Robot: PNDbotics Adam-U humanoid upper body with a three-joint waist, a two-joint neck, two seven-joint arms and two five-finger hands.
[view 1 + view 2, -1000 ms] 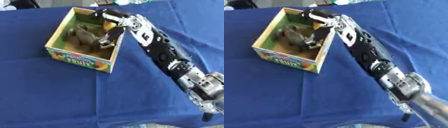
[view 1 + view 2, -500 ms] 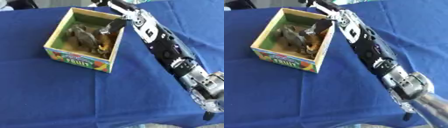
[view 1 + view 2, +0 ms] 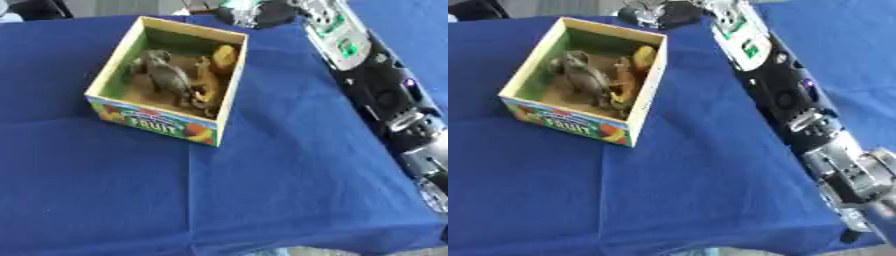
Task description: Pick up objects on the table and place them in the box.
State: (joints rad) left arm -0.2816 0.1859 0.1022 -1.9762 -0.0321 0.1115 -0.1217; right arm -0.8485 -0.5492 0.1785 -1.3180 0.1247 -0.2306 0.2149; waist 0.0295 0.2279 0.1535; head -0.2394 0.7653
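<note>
While the right hand (image 3: 651, 11) is seen at the far table edge, just beyond the box (image 3: 158, 123), its finger state cannot be told. Toy animals (image 3: 168, 77) lie inside the box, nearer than the hand; the left hand is not seen.

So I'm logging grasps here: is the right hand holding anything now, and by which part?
It cannot be told. The right hand sits blurred at the table's far edge, beyond the fruit box; no object shows in it.
</note>
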